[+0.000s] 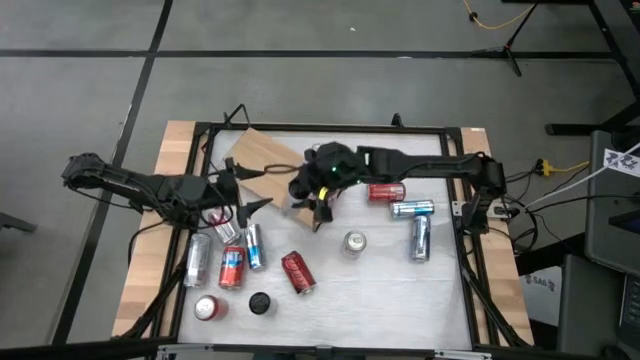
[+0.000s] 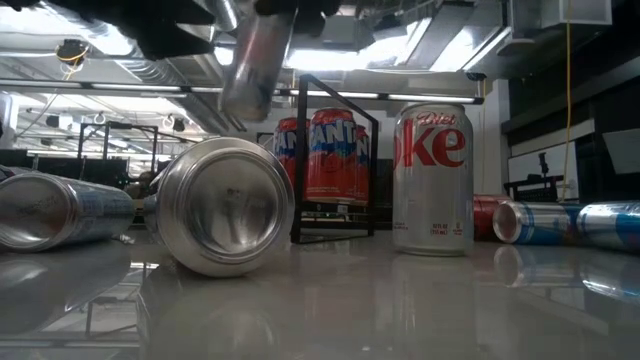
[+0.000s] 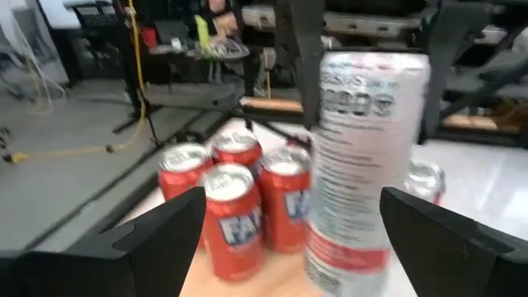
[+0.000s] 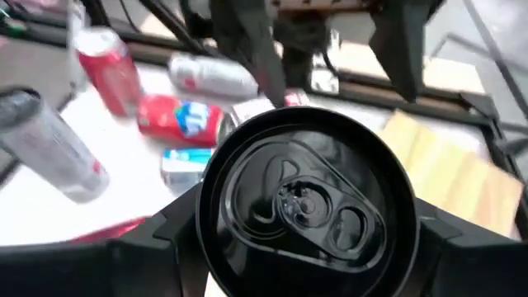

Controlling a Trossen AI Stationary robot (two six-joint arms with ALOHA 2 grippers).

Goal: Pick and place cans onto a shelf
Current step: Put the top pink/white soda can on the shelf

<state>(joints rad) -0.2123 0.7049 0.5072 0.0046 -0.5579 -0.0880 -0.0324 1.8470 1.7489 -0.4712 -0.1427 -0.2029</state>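
Overhead, my left gripper (image 1: 243, 205) and right gripper (image 1: 318, 207) both hang near the shelf (image 1: 262, 160), but what they carry is hidden there. Only my left wrist view shows my spread left fingers (image 3: 161, 231) on either side of a slim silver can (image 3: 363, 157), with four red cans (image 3: 235, 206) standing on the board just beyond. Likewise, only my right wrist view shows my right fingers clamped on a black-topped can (image 4: 307, 202). Other cans (image 1: 297, 272) lie scattered on the counter (image 1: 390, 290).

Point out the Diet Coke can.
The silver can standing upright beside the shelf's black frame, lettered in red; the cans inside the frame are red.
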